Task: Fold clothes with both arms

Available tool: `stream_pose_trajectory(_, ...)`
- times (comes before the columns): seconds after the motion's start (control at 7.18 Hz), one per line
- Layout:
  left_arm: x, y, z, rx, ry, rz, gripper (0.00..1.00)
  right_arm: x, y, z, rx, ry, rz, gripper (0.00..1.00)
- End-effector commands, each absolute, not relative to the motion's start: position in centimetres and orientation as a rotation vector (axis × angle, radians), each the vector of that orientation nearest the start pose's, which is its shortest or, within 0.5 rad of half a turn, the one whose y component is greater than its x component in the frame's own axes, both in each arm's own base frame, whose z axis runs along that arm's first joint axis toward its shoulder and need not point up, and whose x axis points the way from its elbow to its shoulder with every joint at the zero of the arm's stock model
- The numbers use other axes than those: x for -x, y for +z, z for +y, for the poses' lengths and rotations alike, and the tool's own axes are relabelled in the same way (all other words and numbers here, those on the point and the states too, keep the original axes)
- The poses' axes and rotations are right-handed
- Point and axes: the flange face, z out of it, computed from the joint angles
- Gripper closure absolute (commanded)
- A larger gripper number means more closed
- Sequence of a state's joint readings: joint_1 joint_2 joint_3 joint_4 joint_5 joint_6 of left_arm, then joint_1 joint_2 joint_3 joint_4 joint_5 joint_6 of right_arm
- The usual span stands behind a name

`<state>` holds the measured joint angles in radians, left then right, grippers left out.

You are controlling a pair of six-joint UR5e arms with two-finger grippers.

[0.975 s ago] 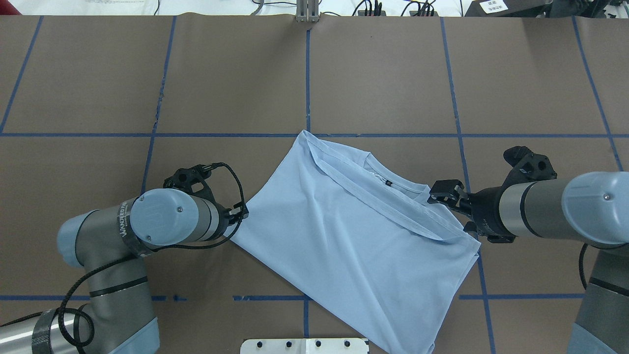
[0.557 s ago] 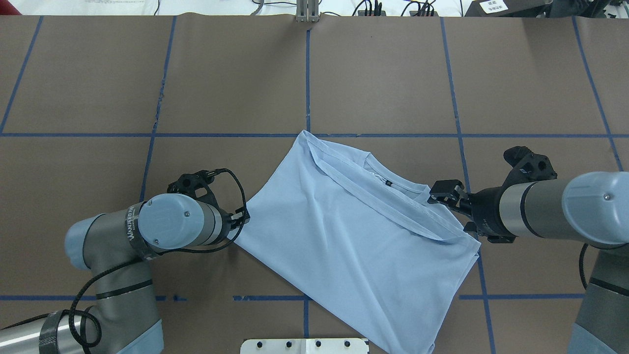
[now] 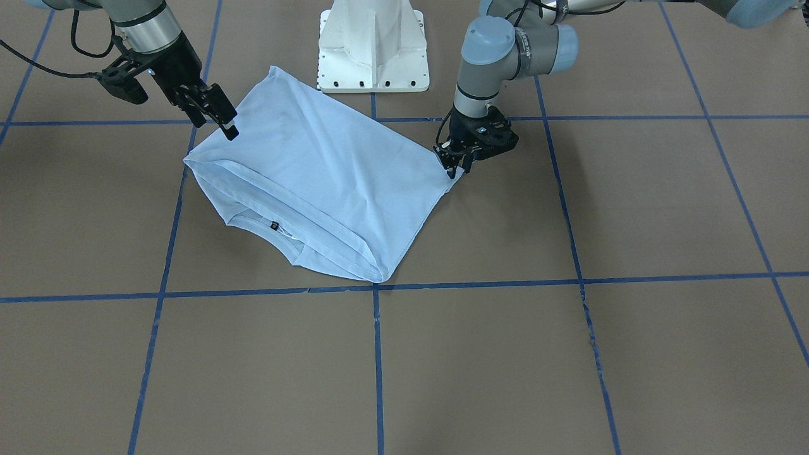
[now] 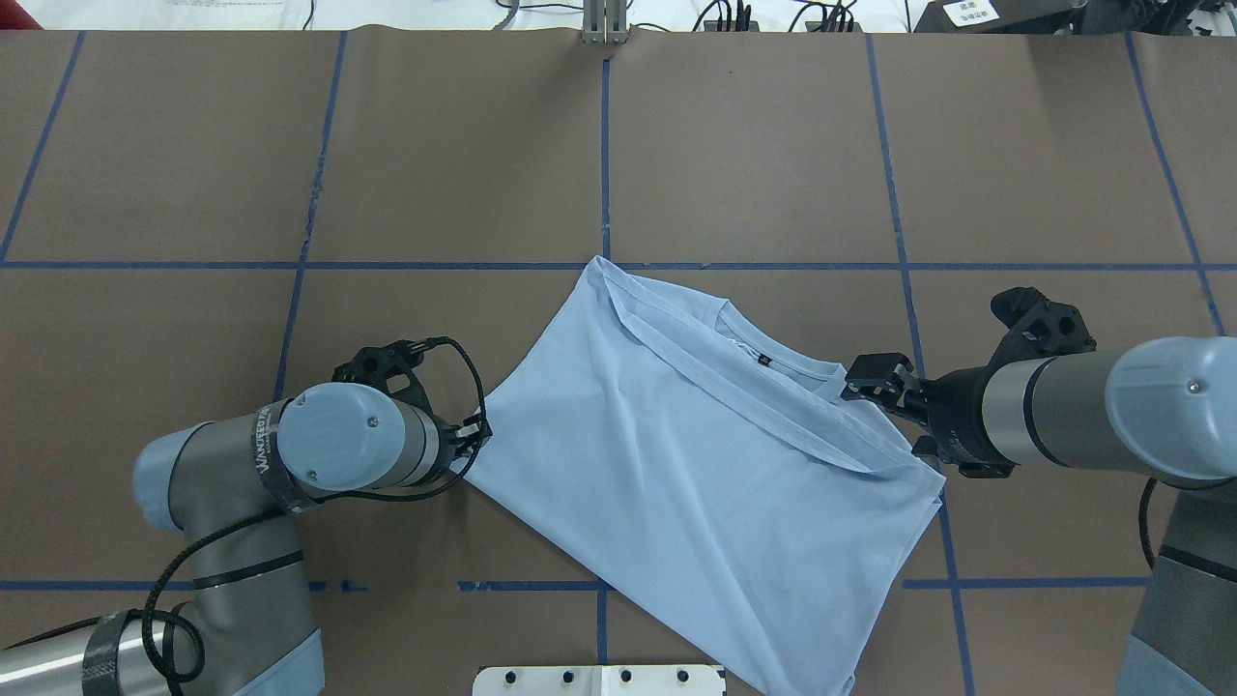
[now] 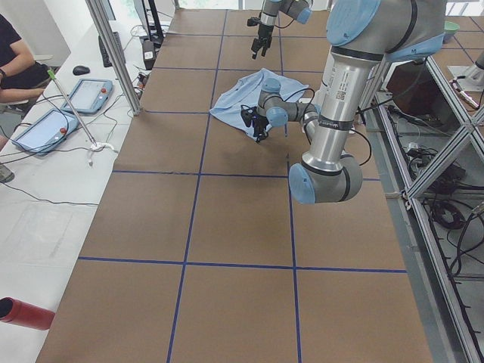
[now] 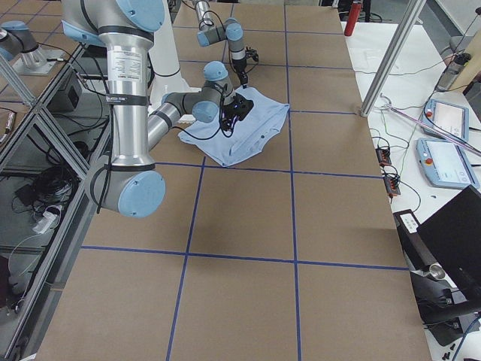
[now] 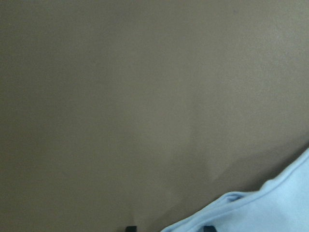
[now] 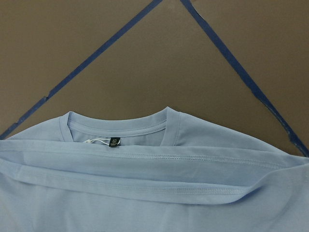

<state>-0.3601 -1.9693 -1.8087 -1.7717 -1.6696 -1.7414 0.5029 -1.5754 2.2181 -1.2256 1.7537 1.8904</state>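
The clothes are one light blue T-shirt (image 4: 676, 454) lying folded on the brown table, its hem laid across just below the ribbed collar (image 8: 120, 123) and dark neck label (image 8: 114, 142). My left gripper (image 3: 454, 165) sits low at the shirt's left corner. In the left wrist view its two fingertips stand apart, with the shirt's edge (image 7: 270, 208) between them, so it is open. My right gripper (image 3: 229, 129) hovers open just off the shirt's right edge near the collar, holding nothing. No chest print shows.
The white pedestal base (image 3: 373, 57) stands right behind the shirt's near corner. Blue tape lines (image 4: 604, 145) grid the brown table. Cables and boxes line the far edge. A person (image 5: 15, 60) sits at a side desk beyond the table's left end.
My left arm has shifted slightly to the right, toward the shirt's left corner. The right arm and the shirt's folded hem have stayed put.
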Motion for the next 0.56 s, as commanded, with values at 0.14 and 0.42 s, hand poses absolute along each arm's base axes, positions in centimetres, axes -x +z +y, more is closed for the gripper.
stream_pose_trajectory(0.14, -53.7, 31.1, -33.1, 0.028, -0.448, 0.855, 1.00, 33.8, 32.4, -31.7, 0.083, 0.662, -1.015, 0.00)
stream_pose_trajectory(0.42, -51.4, 28.7, -33.1, 0.028, -0.424, 0.903, 1.00, 34.2, 32.9, -31.9, 0.084, 0.664, -1.004, 0.00)
